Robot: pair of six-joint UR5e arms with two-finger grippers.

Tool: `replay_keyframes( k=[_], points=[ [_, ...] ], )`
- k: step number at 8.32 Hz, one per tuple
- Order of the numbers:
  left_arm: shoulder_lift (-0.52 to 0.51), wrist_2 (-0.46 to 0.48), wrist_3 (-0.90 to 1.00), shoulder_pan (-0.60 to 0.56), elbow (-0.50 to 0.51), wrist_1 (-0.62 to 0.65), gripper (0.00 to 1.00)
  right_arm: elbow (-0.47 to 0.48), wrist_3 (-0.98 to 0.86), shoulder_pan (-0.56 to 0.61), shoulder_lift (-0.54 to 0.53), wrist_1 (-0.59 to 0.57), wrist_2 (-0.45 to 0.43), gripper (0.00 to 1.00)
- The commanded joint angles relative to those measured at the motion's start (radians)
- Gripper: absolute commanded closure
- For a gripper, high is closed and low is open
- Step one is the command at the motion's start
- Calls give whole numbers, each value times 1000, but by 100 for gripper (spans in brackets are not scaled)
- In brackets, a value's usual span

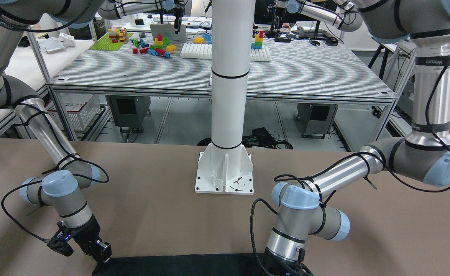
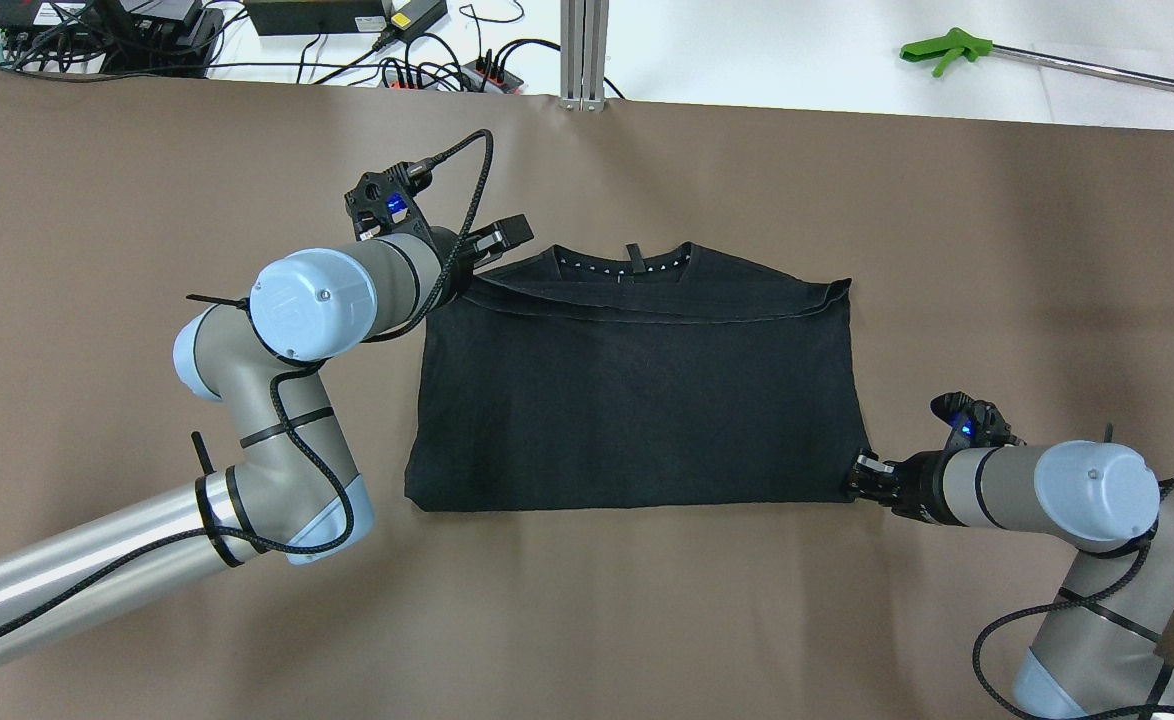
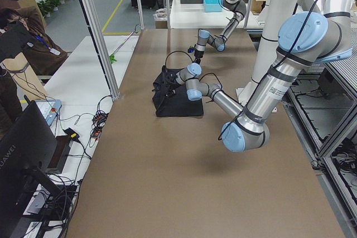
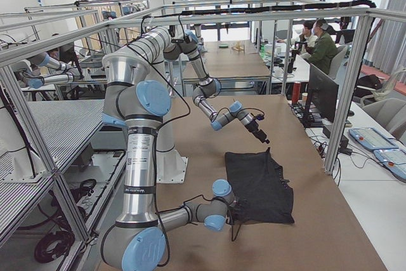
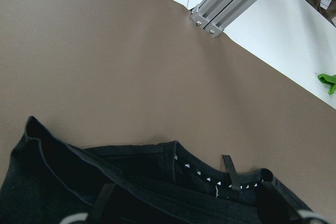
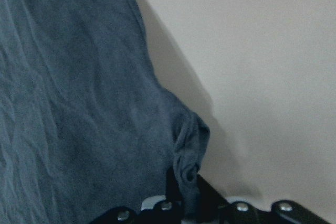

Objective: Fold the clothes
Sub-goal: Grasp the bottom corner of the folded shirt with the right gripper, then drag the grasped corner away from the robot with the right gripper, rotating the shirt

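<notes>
Right gripper [image 2: 862, 478] clamps a corner of the matte black fabric garment [image 2: 637, 400], left gripper [image 2: 487, 250] gapes open; we should pinch both before lifting.

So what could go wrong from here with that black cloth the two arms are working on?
1. The right gripper pinches only a small bunched corner of the black soft fabric piece, so the corner might slip out when pulled.
2. The left gripper looks open at the opposite far corner. If only one side lifts, the cloth could drag lopsided and the folded layers might slide apart.
</notes>
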Motion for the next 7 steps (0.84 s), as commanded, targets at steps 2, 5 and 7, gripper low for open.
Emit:
replay_keyframes(
  k=[2,5,7],
  points=[
    [1,-1,0,0,-2,0,6,90,0,10,-18,-14,85,100],
    [-4,-2,1,1,-1,0,6,226,1,-42,-84,-19,107,100],
    [-7,-2,1,3,2,1,6,254,1,-141,-88,-17,101,100]
  ],
)
